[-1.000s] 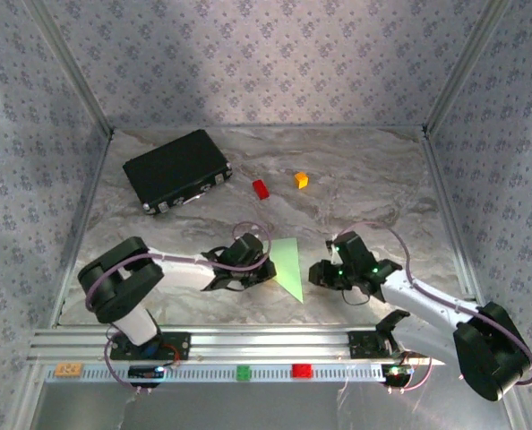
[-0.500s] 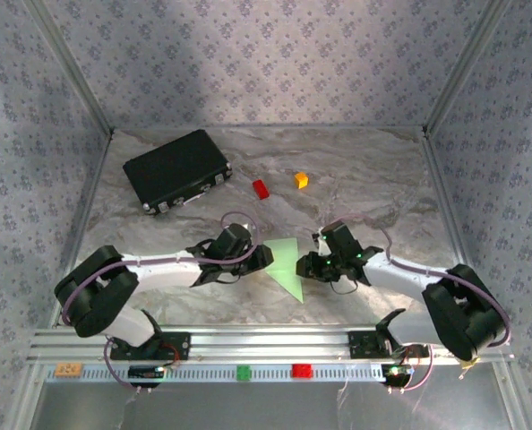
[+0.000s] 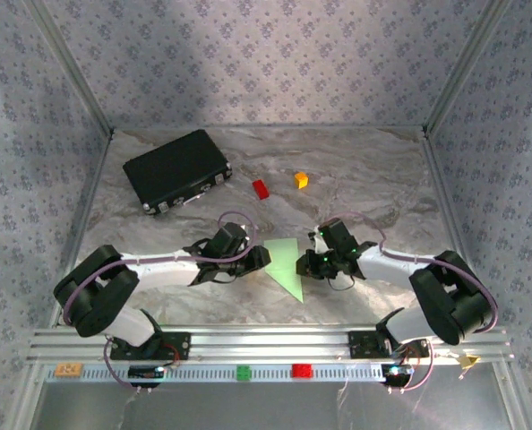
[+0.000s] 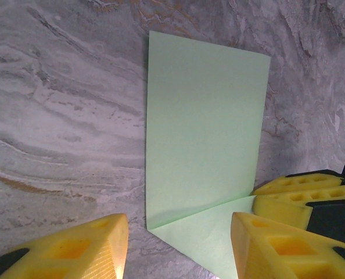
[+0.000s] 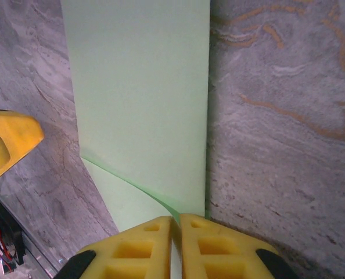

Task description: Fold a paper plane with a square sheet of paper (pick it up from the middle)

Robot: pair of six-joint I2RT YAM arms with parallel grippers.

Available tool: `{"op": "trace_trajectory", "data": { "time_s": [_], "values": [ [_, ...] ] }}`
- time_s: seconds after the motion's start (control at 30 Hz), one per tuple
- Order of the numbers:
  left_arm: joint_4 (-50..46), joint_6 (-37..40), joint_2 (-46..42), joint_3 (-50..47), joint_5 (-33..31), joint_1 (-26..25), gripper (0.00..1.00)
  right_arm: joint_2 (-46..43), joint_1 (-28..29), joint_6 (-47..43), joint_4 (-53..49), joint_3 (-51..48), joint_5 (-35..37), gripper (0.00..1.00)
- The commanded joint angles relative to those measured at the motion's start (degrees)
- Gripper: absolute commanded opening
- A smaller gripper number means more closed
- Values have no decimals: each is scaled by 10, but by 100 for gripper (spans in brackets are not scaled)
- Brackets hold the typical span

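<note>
Paper sheet [image 5: 137, 87] sits pinched in right pincer [image 5: 176, 224], plain from its wrist; left pincer [image 4: 178, 224] gapes.

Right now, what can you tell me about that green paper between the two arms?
The paper is thin, pale green and unmarked. It is partly folded: a flat panel lies over a lower layer whose corner peeks out beneath a diagonal crease. From above it looks like a long strip with one pointed end lying on the marbled table. The right gripper is closed on one edge, where the upper layer curls up slightly. The left gripper is open, straddling the peeking corner.
</note>
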Motion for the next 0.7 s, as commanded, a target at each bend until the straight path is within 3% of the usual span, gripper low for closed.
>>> {"op": "trace_trajectory", "data": {
  "time_s": [0.0, 0.67],
  "values": [
    [7, 1, -11, -6, 10, 7, 50, -17, -11, -13, -6, -2, -14, 11],
    [60, 7, 47, 44, 82, 21, 64, -44, -51, -16, 11, -34, -47, 10]
  ]
}}
